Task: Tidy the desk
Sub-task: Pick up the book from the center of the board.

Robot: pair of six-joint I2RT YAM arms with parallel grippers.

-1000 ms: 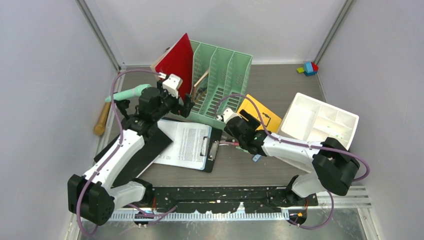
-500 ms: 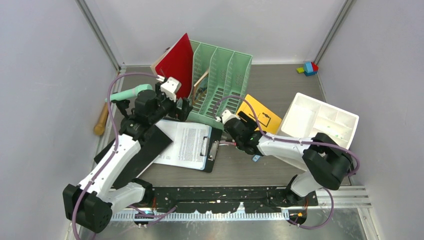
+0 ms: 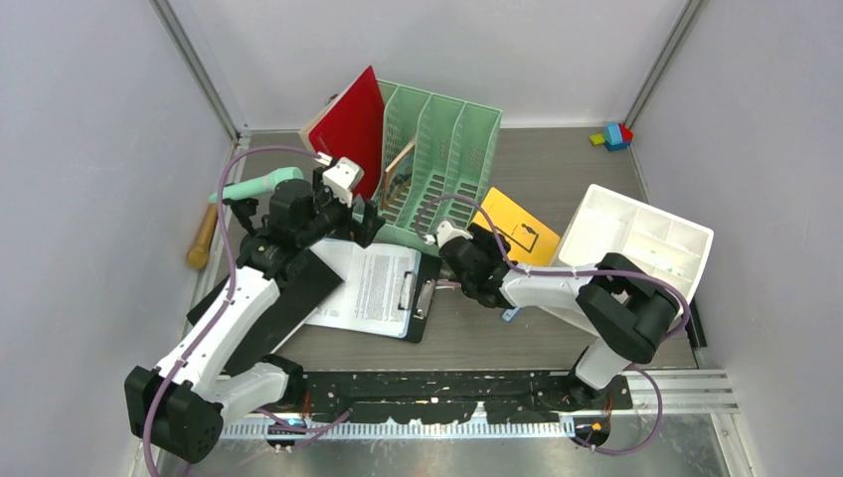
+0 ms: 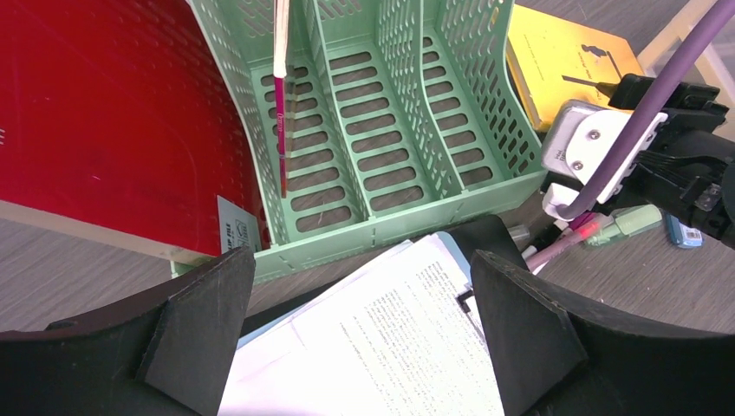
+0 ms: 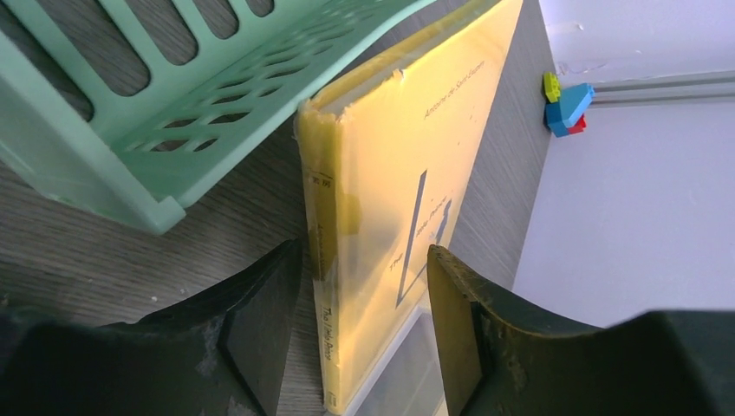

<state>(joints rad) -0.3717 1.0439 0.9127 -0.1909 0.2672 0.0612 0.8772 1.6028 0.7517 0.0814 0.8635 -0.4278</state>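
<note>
The wood-grain table [image 3: 577,169] spreads from the arms' bases to the pale back wall and carries everything here. A mint-green slotted file rack [image 3: 437,139] stands at the middle of its far side. A thin book [image 4: 282,87] leans in the rack's leftmost slot. A white compartment tray [image 3: 636,238] sits tilted toward the right wall. A red book [image 3: 358,119] leans against the rack's left side. A clipboard [image 3: 373,283] with printed sheets lies in front of the rack.

A yellow book [image 5: 390,173] lies between rack and tray. The right hand [image 5: 360,329] is about half open, its fingers [image 5: 260,321] set on either side of that book's near end. Whether they press it I cannot tell. The left hand [image 4: 360,347] is spread wide and holds nothing, poised above the clipboard's sheets just before the rack. Small coloured blocks [image 3: 616,136] sit in the far right corner.
</note>
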